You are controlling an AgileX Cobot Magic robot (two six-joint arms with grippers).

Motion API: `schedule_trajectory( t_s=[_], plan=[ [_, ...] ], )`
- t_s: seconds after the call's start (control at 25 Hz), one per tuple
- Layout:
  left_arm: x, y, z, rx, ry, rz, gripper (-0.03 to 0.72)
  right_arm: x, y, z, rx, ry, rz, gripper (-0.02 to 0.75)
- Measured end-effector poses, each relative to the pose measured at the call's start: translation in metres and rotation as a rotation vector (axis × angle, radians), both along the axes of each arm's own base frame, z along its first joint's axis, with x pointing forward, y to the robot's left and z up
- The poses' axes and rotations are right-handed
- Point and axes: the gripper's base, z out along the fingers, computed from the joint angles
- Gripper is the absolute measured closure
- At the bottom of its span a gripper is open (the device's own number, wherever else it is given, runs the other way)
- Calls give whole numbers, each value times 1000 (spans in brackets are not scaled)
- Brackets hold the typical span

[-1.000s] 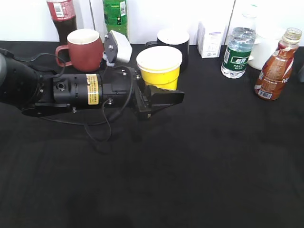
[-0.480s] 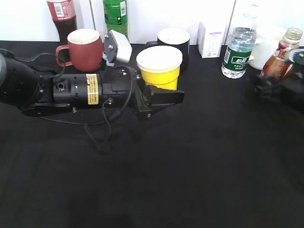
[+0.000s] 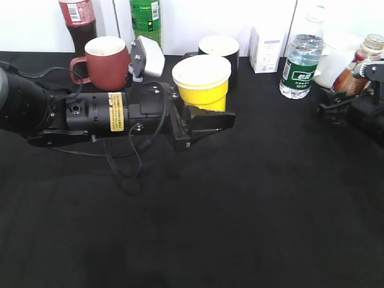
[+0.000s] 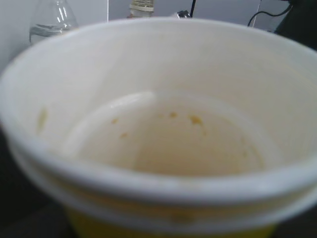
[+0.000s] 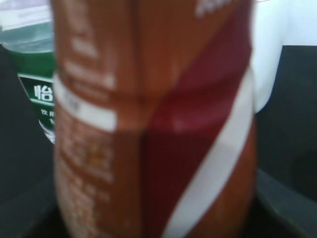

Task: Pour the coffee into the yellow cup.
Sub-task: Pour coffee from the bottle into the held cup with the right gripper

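Coffee bottle upright (cap off), yellow cup mouth-up

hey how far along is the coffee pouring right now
Early. Done: the left tool sits at the base of the yellow cup, though whether it grips can't be seen. In hand: the right tool is up against the coffee bottle; a closed grip isn't visible. The bottle stands upright, uncapped. Left: lift, pour. The wrist view shows only dried specks inside the cup.
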Motion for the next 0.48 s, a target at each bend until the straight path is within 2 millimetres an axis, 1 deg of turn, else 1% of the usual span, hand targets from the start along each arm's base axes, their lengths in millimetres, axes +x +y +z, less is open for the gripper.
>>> schedule_trajectory(
  t_s=[0.04, 0.08, 0.16, 0.24, 0.32, 0.36, 0.44, 0.48],
  plan=[
    [0, 0, 0, -1, -1, -5, 236, -3, 0, 2, -2, 10, 0, 209],
    [-1, 0, 0, 0, -3, -10, 236, -8, 0, 9, -10, 9, 0, 209],
    [-3, -1, -1, 14, -10, -32, 236, -17, 1, 36, -42, -23, 24, 210],
    [-5, -3, -1, 15, 4, -43, 236, -27, 9, 65, -137, -27, 146, 210],
    [-10, -15, 0, 28, 0, -65, 236, -40, 16, 94, -262, -63, 258, 210],
    [-12, -24, 2, 50, -13, -72, 236, -47, 17, 109, -312, -88, 284, 210],
    [-16, -44, 8, 91, -48, -80, 236, -57, 20, 129, -391, -144, 325, 210],
    [-17, -54, 11, 115, -70, -78, 236, -61, 22, 135, -466, -179, 371, 210]
  ],
)
